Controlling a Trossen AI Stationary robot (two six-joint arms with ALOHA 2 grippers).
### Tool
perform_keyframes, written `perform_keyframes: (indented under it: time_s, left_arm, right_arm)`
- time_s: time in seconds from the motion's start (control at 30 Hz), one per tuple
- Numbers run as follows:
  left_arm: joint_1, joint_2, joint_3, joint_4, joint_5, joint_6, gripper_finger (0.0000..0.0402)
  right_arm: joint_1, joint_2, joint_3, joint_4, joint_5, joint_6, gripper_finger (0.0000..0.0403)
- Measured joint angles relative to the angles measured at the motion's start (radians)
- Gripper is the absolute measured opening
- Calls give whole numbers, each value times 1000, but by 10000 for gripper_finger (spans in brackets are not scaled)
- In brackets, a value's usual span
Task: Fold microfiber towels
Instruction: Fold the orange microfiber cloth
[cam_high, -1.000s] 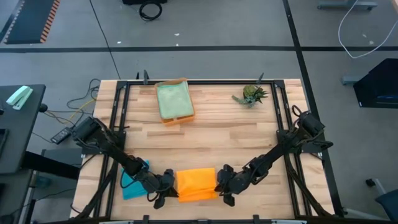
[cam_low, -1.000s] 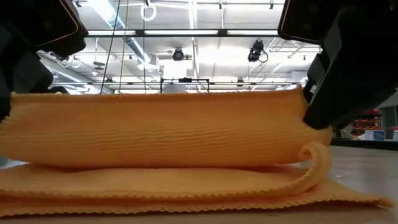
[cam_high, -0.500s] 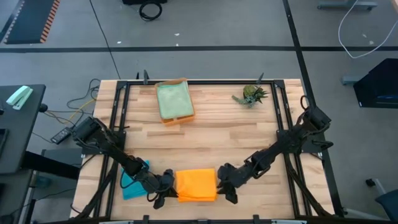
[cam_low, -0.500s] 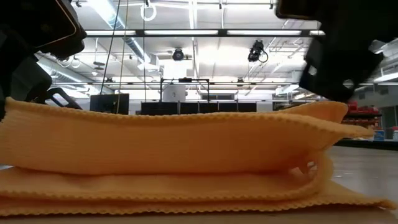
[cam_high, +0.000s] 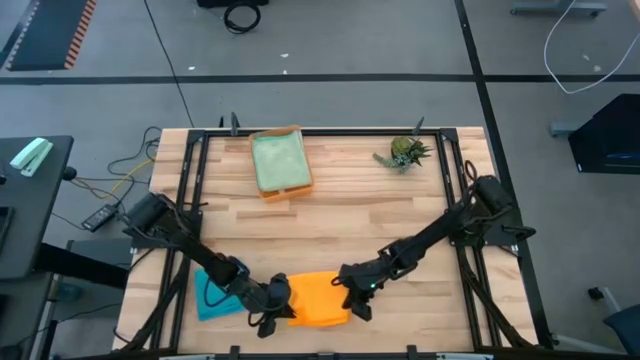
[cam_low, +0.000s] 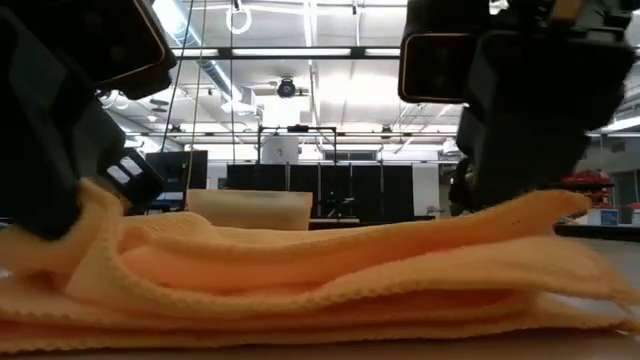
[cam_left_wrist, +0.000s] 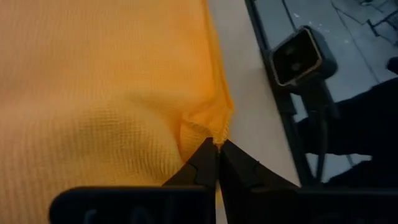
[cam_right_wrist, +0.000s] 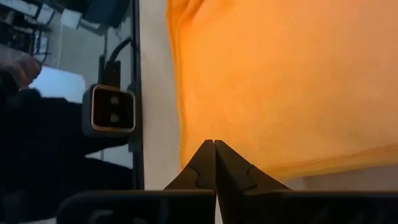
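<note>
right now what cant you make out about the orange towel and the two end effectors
- High view: the left end effector and right end effector cover the side edges of the orange towel.
- Low view: dark arm bodies hide where the cloth is pinched.
- Right wrist view: the fingers meet at the towel's edge; whether cloth is between them is unclear.
- High view: the teal towel is partly under the left arm.

Teal towel (cam_high: 213, 296) partly under left arm.

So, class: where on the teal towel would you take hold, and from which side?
Take the teal towel at its corner on the table's outer left side. It lies flat, and the left arm crosses its inner part toward the orange towel, so only that side looks free.
</note>
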Motion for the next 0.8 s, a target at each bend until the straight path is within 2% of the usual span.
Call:
perform_keyframes:
  time_s: [0.17,0.3,0.4,0.6,0.67,0.8]
  left_arm:
    - [7,2,1,-4,33,-48,9]
    - [8,2,1,-14,53,-99,43]
    - [18,-3,1,-21,133,-125,82]
    - [73,-40,1,-18,414,-183,138]
    - [88,-50,1,-23,457,-199,148]
    - [110,-78,0,-23,473,-189,154]
  right_arm:
    - [6,35,0,15,-13,3,2]
    - [-5,48,0,-36,20,-2,1]
    - [-12,55,0,-57,40,-7,1]
    - [-28,54,2,-74,76,-63,0]
    - [-40,54,2,-74,80,-91,0]
    - [-69,25,-1,-98,102,-153,0]
